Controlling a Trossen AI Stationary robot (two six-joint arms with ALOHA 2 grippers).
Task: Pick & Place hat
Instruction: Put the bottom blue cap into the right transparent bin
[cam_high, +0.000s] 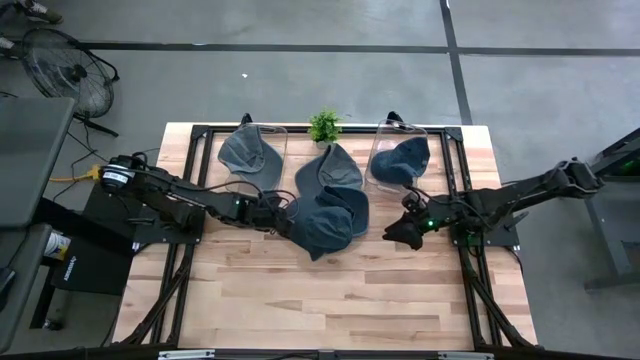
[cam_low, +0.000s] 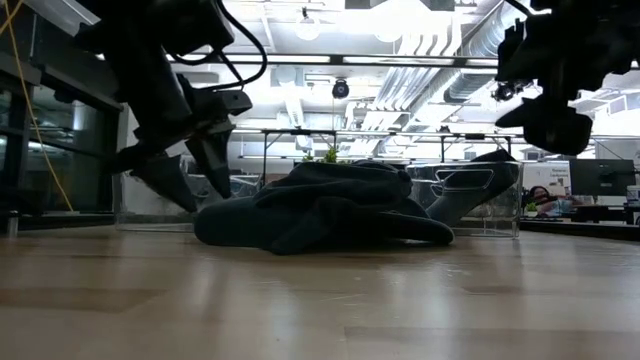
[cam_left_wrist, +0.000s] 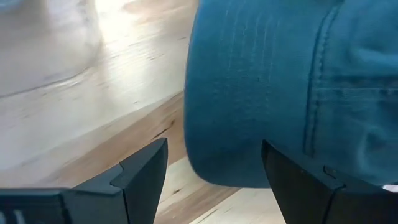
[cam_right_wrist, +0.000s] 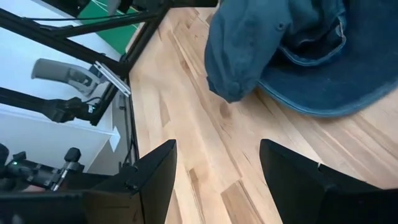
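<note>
From above, a heap of dark blue caps lies at the middle of the wooden table, the hats overlapping one another. Behind the heap stand two clear bins: the left bin holds a grey cap, the right bin a dark blue cap, which suggests the bins are where hats from the heap are meant to go. A small potted plant sits between the bins at the table's far edge. The left gripper reaches in from the left and sits just at the heap's left edge, placed for a pick. The right gripper waits to the right of the heap, near it but apart.

At table height, the left gripper hangs with its fingers spread and tilted down toward the heap, tips just above the wood beside the cloth. The right gripper is held higher, clear of the hats, with nothing in it.

The left wrist camera shows the two dark fingers well apart with a blue cap's stitched brim directly ahead, lined up between them; nothing is gripped yet, and the gap looks set to take the brim's edge.

The right wrist camera shows its own fingers likewise wide apart and empty over bare wood, with the edge of the heap ahead. That arm seems to be standing by while the left one takes the next hat.
</note>
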